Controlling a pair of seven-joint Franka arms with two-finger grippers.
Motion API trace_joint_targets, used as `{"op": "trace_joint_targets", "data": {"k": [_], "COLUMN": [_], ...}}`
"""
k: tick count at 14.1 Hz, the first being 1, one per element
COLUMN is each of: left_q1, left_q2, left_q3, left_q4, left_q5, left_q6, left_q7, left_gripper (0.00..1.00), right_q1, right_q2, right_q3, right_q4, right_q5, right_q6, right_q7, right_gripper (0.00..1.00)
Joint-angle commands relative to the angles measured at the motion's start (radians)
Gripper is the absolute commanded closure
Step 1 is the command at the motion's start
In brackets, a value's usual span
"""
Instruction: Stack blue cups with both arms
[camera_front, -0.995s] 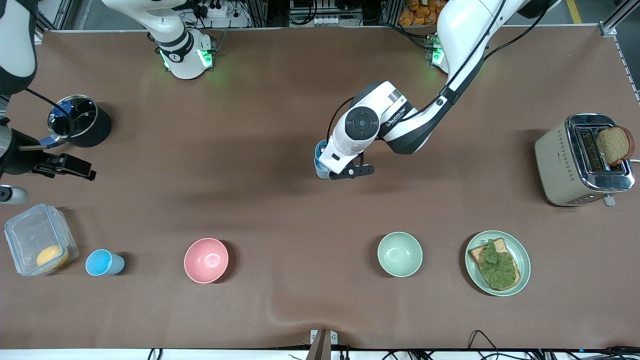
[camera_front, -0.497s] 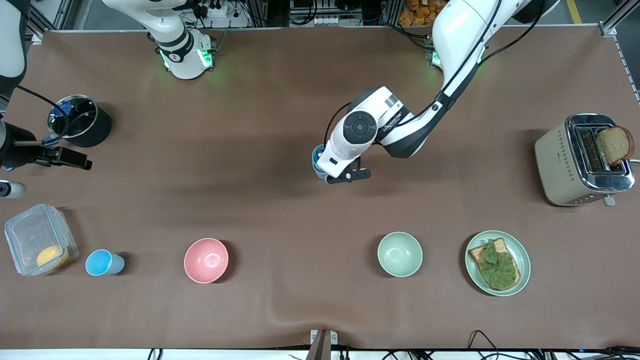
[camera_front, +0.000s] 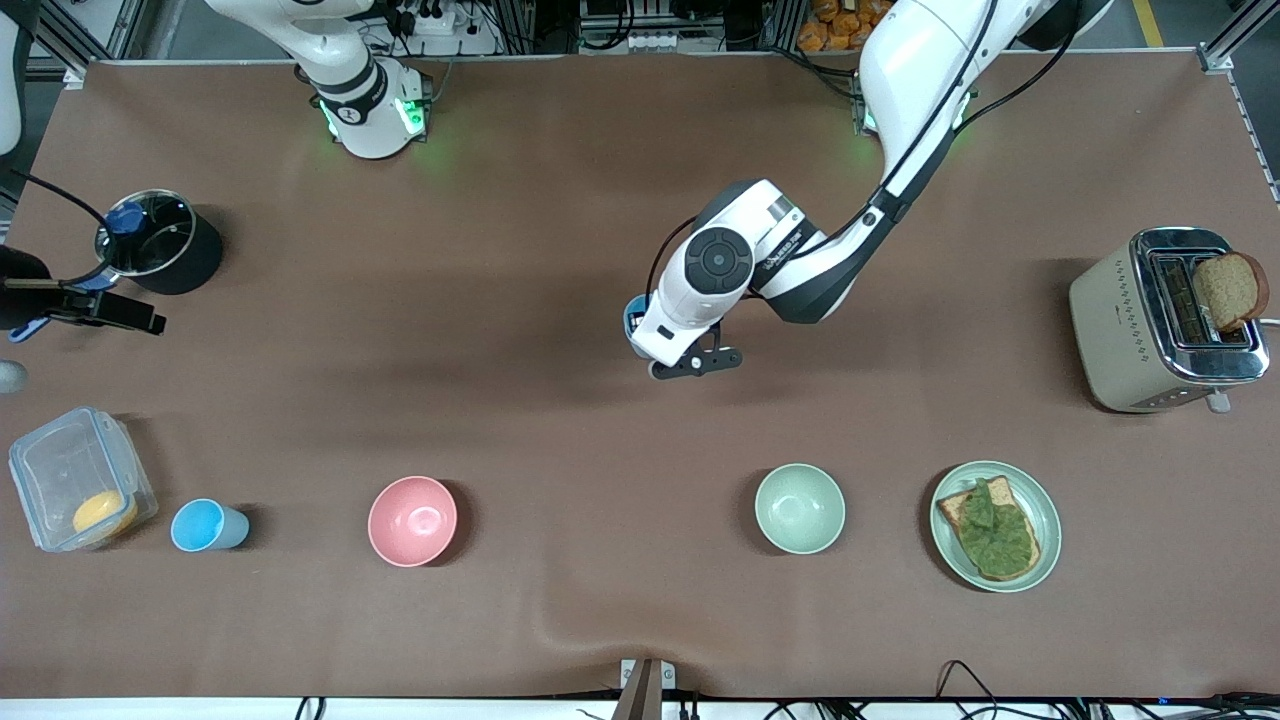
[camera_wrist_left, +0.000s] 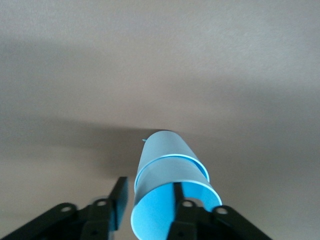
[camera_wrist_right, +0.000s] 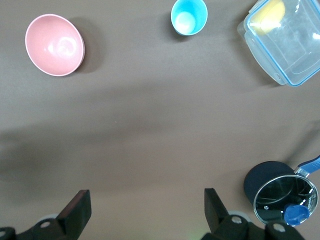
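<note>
Front view: the left gripper (camera_front: 645, 345) is over the middle of the bench, its fingers opening at a pair of nested blue cups (camera_front: 634, 322), of which only a sliver shows beside the wrist. The left wrist view makes the opening plain: one finger (camera_wrist_left: 119, 199) is clear of the outer wall of the nested blue cups (camera_wrist_left: 169, 187) and the other sits inside the mouth, with the brown bench top (camera_wrist_left: 160, 65) below. A third, single blue cup (camera_front: 208, 525) stands upright near the front edge toward the right arm's end, between a clear lidded container (camera_front: 78, 478) and the pink bowl (camera_front: 412, 520). The right gripper (camera_wrist_right: 145, 207) hangs high over the right arm's end of the bench with its fingers spread wide and nothing between them; its wrist camera looks down on the single blue cup (camera_wrist_right: 188, 16), the pink bowl (camera_wrist_right: 55, 45), the container (camera_wrist_right: 282, 40) and a black pot (camera_wrist_right: 281, 192).
</note>
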Motion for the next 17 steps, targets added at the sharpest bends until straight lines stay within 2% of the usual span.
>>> {"op": "trace_joint_targets", "data": {"k": [1,5,8,11,13,15,17], "left_q1": [-0.002,0.040,0.129,0.228,0.287,0.348,0.409], "left_q2": [-0.044,-0.139,-0.170,-0.213,-0.262,-0.328,-0.388], "left_q3": [0.009,0.030,0.045,0.041,0.041,0.042,0.038], "left_q4": [0.008,0.020,0.092,0.126,0.128,0.125,0.120], "left_q5": [0.031,0.098,0.164,0.204,0.210,0.210,0.196], "left_q6": [-0.017,-0.114,-0.225,-0.342,-0.390,-0.453,-0.540], "left_q7": [-0.026,-0.021,-0.006,0.115,0.193,0.308,0.411], "left_gripper": [0.00,0.00,0.00,0.00,0.00,0.00,0.00], "right_q1": [-0.011,-0.007,-0.004,0.015,-0.003,-0.022,-0.100], "right_q2": [-0.012,-0.044,-0.046,-0.056,-0.137,-0.208,-0.254], "right_q3": [0.018,0.021,0.023,0.023,0.035,0.047,0.125], "right_q4": [0.012,0.001,-0.002,-0.022,-0.159,-0.253,-0.318], "right_q5": [-0.011,-0.018,-0.018,-0.015,-0.008,-0.005,-0.005], "right_q6": [0.000,0.059,0.110,0.180,0.274,0.300,0.317], "right_q7": [-0.009,-0.010,-0.015,-0.077,-0.081,-0.082,-0.082], "right_gripper": [0.00,0.00,0.00,0.00,0.00,0.00,0.00]}}
